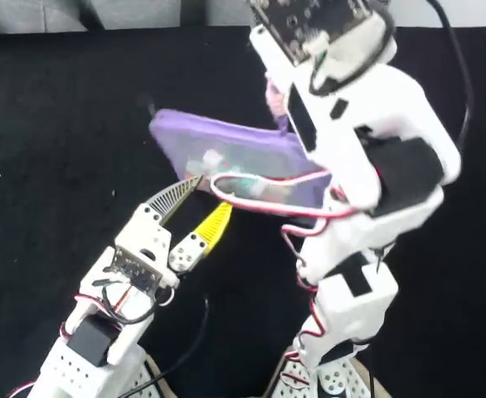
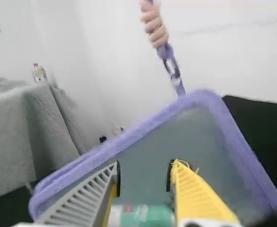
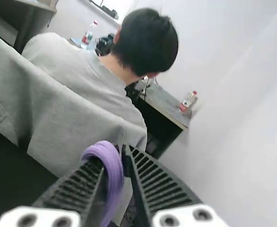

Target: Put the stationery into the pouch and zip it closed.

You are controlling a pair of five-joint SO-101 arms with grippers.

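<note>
Purple mesh fabric pouch point(image 1: 226, 153) hangs tilted above black bench point(image 1: 60, 124). Judged light, soft, limp; best taken at seam. Right end effector point(image 3: 114, 154) clamped on purple strap loop point(image 3: 109, 166). Left end effector point(image 1: 205, 204) apart at pouch's lower edge.

my pouch point(image 1: 226, 153) is purple, its panel see-through. my left gripper point(image 1: 211, 195) has one grey ribbed finger, one yellow. the table point(image 1: 52, 124) is black.
</note>
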